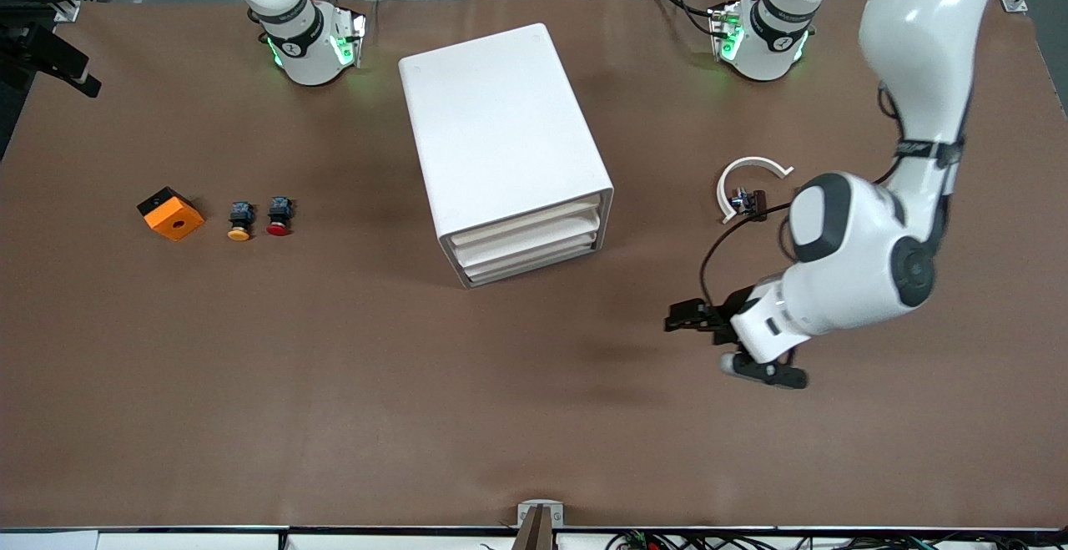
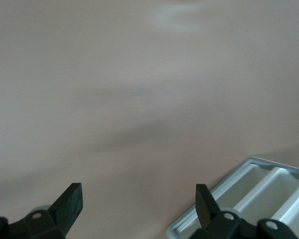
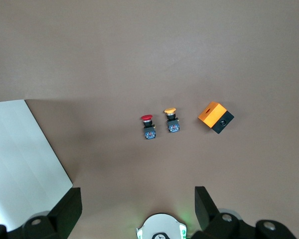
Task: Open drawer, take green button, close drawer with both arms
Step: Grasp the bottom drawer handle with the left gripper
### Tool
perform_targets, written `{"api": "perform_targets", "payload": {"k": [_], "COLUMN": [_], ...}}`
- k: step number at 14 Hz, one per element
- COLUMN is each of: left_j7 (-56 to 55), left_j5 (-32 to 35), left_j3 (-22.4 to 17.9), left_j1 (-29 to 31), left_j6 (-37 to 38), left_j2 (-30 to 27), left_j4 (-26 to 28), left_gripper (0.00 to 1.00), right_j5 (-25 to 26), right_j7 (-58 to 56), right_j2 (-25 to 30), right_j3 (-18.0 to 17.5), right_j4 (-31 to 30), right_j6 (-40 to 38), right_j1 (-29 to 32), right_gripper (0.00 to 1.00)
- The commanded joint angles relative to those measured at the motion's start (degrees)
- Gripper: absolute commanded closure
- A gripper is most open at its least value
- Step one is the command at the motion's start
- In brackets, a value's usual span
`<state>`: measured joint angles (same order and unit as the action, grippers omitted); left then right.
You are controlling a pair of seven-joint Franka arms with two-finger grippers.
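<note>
Drawer (image 1: 534, 267) shut, button unseen; left tool (image 1: 680, 316) beside it spread empty, right tool (image 3: 134, 209) spread, waiting.

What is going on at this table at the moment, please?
Nothing is being handled yet. The left end effector, fingers open, hangs over bare table toward the left arm's end of the cabinet, whose lowest drawer is shut like the two above. The right end effector, also open, waits high over the table. No green button shows.
</note>
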<state>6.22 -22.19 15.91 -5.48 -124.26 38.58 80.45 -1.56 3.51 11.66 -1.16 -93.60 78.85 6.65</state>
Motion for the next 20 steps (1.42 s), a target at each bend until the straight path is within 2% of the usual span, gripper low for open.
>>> {"api": "perform_targets", "payload": {"k": [1,5,6,8,9,14,17,20], "left_j7": [8.87,11.44,14.06,24.92,29.68,34.81,44.28,47.39], "left_j5": [-5.05,-8.12,-10.92,-21.88,-24.54,-25.36,-28.95,-28.96], "left_j3": [2.02,2.28,2.89,3.6,3.6,3.86,3.86,3.6], "left_j1": [-1.28,-5.59,-5.59,-5.5,-5.59,-5.59,-4.54,-3.66], "left_j6": [-3.88,-7.76,-7.76,-7.58,-7.06,2.24,10.33,15.6], "left_j2": [5.53,11.15,12.3,13.71,13.71,14.33,16.17,17.23], "left_j4": [-1.35,-2.4,-2.49,-2.14,-1.79,-1.7,-1.7,-1.61], "left_gripper": [0.0,0.0,0.0,0.0,0.0,0.0,0.0,0.0], "right_j5": [-0.9,-0.9,-0.9,-0.9,-0.9,-0.9,-0.9,-0.9], "right_j7": [0.09,0.09,0.09,0.09,0.09,0.09,0.09,0.09], "right_j2": [0.74,0.74,0.74,0.74,0.74,0.74,0.74,0.74], "right_j3": [0.19,0.2,0.2,0.2,0.2,0.28,0.37,0.37], "right_j4": [-0.44,-0.53,-0.53,-0.53,-0.53,-0.53,-0.53,-0.44], "right_j6": [0.08,0.08,0.08,-0.01,-0.01,-0.1,-0.1,-0.1], "right_j1": [0.82,0.73,0.73,0.73,0.73,0.82,0.91,0.91], "right_gripper": [0.0,0.0,0.0,0.0,0.0,0.0,0.0,0.0]}}
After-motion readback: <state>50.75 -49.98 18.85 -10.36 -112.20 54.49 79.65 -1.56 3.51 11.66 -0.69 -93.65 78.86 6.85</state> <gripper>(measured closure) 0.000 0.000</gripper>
